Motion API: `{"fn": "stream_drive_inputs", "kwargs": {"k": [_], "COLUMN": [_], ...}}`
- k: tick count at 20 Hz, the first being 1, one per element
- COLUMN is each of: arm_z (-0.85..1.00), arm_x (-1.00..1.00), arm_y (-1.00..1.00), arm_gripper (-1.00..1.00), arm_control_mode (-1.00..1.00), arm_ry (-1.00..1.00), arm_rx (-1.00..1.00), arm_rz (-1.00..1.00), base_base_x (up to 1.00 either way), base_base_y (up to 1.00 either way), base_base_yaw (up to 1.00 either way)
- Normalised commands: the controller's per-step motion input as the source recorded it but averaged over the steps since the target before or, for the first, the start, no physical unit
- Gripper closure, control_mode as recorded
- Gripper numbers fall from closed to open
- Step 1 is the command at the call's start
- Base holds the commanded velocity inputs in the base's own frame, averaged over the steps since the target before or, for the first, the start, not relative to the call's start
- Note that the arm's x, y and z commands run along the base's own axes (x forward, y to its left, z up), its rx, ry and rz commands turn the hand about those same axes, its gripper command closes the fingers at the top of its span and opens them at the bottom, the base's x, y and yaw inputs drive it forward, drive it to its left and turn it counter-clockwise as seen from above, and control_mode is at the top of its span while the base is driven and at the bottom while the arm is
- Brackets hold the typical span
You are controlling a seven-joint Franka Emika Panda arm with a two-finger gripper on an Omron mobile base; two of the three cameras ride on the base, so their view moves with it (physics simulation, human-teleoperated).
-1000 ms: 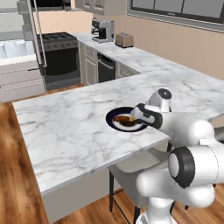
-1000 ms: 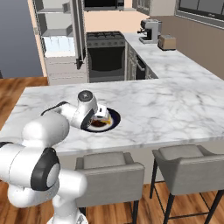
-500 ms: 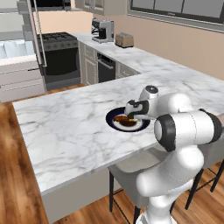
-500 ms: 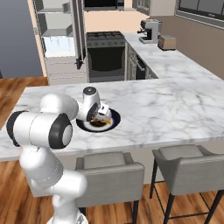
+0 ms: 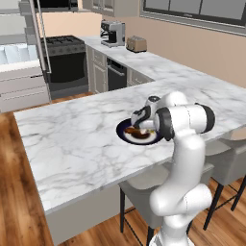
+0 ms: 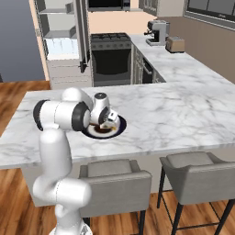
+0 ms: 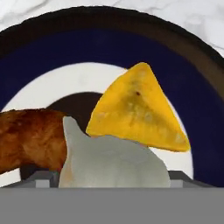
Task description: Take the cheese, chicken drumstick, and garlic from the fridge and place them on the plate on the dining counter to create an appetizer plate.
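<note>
1. The fridge (image 6: 59, 41) stands at the far side of the kitchen with its door open, pale shelves and a clear bluish drawer exposed; a black oven (image 6: 110, 57) with gas burners is just to its right in the right base view
2. The dining counter (image 5: 77, 139), a white marble slab with grey veins, spans the middle of both base views; two grey stools (image 6: 197, 181) stand along its near edge on a wooden floor (image 5: 14, 192)
3. An L-shaped marble counter (image 5: 158, 62) runs along the far wall and carries a coffee machine (image 5: 114, 33) and a toaster (image 5: 137, 44)
4. The white arm (image 5: 185, 144) rises beside the stools and bends over the dining counter, its wrist lowered over the plate
5. The plate (image 7: 205, 113), with navy rim and white centre, lies on the dining counter near its seating edge
6. The gripper (image 5: 140, 124) hangs close above the plate with its jaws around the garlic
7. The chicken drumstick (image 7: 30, 138) lies on the plate, left in the hand view
8. The cheese (image 7: 138, 109), a yellow-orange wedge, lies on the plate's white centre, right of the drumstick
9. The garlic (image 7: 109, 162), a whitish bulb, sits nearest the hand camera, in front of the cheese and against the drumstick; a finger touches it on each side
</note>
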Motion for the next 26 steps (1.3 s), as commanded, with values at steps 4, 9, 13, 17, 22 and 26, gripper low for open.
{"fn": "stream_drive_inputs", "kwargs": {"k": [4, 9, 13, 17, 22, 26], "arm_z": [-0.64, -0.51, -0.02, 0.04, 0.41, 0.87], "arm_x": [0.64, 0.37, -0.65, -1.00, -0.15, -0.93], "arm_y": [-0.05, -0.01, 0.00, 0.00, 0.00, -0.11], "arm_gripper": [1.00, -1.00, -1.00, -1.00, -1.00, -1.00], "arm_control_mode": [-1.00, -1.00, -1.00, -1.00, -1.00, -1.00], "arm_ry": [0.12, 0.08, 0.00, 0.00, 0.00, -0.04], "arm_rx": [0.00, 0.00, 0.00, 0.00, 0.00, 0.00], "arm_rz": [-0.05, -0.05, -0.07, -0.10, -0.10, -0.07], "base_base_x": [0.00, 0.00, 0.00, 0.00, 0.00, 0.00], "base_base_y": [0.00, 0.00, 0.00, 0.00, 0.00, 0.00], "base_base_yaw": [0.00, 0.00, 0.00, 0.00, 0.00, 0.00]}}
